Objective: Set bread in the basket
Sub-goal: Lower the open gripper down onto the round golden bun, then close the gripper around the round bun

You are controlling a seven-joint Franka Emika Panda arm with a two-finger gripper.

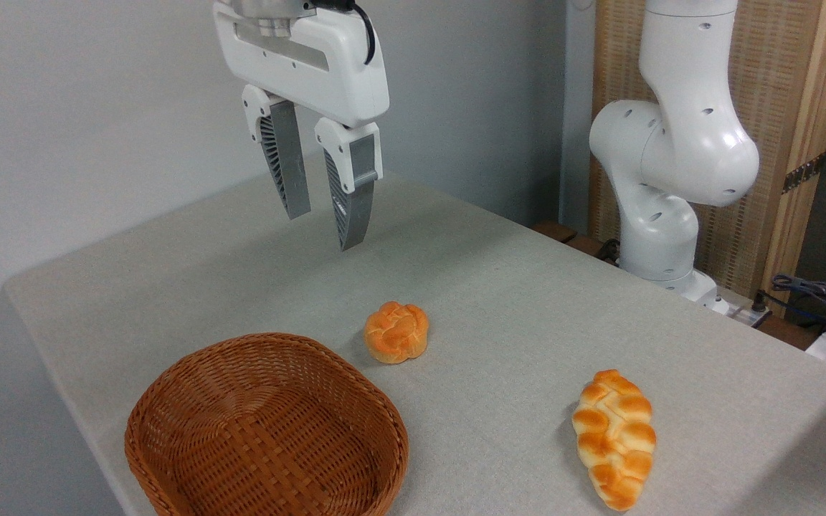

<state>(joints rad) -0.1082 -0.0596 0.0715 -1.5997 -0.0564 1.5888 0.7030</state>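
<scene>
The gripper (323,231) hangs high above the tabletop (528,301), its fingers spread and holding nothing. The bread (396,332), a round knotted bun with no real long axis, lies below it and somewhat to the right, nearer the camera. Just left of the bun stands the empty basket (169,401), close but apart.

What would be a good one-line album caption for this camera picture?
Open end effector hangs above a small round orange knotted bun, beside an empty reddish-brown wicker basket.
</scene>
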